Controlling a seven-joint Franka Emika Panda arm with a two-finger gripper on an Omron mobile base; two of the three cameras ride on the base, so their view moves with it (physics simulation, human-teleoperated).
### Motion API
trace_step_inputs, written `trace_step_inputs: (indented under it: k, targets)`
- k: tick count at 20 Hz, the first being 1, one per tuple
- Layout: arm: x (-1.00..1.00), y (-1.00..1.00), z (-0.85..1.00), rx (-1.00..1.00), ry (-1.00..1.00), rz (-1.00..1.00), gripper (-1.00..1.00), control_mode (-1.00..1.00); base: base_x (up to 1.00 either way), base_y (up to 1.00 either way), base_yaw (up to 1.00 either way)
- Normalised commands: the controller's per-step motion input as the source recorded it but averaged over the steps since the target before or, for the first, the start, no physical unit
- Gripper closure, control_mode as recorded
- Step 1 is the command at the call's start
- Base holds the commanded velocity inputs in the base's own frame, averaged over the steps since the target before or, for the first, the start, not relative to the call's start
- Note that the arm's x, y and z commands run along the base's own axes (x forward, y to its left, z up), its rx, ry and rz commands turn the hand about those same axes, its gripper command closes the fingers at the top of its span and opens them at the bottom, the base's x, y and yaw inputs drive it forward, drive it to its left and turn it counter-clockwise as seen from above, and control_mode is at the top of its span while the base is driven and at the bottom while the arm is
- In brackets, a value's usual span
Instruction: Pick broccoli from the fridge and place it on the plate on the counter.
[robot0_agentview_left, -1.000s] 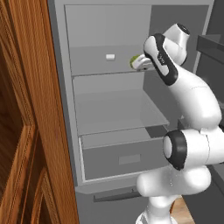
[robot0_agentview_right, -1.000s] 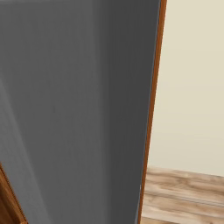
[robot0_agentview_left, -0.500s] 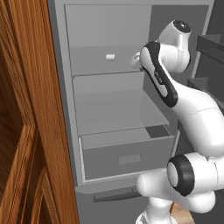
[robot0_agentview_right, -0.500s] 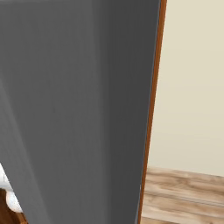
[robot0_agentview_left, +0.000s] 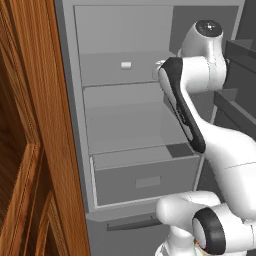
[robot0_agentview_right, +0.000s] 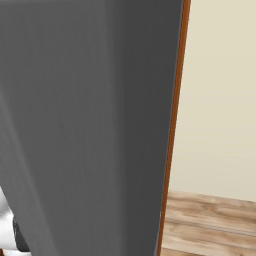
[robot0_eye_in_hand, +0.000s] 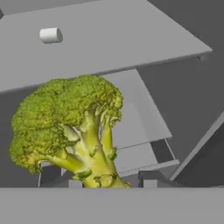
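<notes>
The white arm (robot0_agentview_left: 186, 107) bends up into the open fridge (robot0_agentview_left: 125, 125), its fingers pinching the broccoli (robot0_eye_in_hand: 72, 127) by the stalk, off the shelf (robot0_eye_in_hand: 109, 39).

Broccoli (robot0_eye_in_hand: 70, 127): lumpy yellow-green floret, large in the lower left and centre of the hand view, crown spreading up and left, pale stalk running down to the bottom middle of the frame. Fridge (robot0_agentview_left: 127, 125): tall plain grey cabinet, open, across the centre of the left base view; flat grey shelves stacked in its upper and middle part, box drawer at lower centre, door racks along the right edge. In the hand view, grey shelves behind and above the floret.
</notes>
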Motion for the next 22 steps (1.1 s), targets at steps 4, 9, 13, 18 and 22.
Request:
trace_step_inputs:
  k: [4,9,13,18,22]
  targets:
    - [-1.00,0.05,0.00,-0.02,0.00,-0.19,1.00,-1.00,0.00,0.00,0.00]
    - [-0.94,0.15,-0.09,-0.07,0.00,-0.14,1.00,-1.00,0.00,0.00,0.00]
    - [-0.92,0.05,-0.18,0.00,0.00,-0.08,1.00,-1.00,0.00,0.00,0.00]
    - [-0.88,0.00,-0.20,0.00,-0.03,-0.01,1.00,-1.00,0.00,0.00,0.00]
    - [-0.53,0.00,-0.23,0.00,-0.02,0.00,1.00,-1.00,0.00,0.00,0.00]
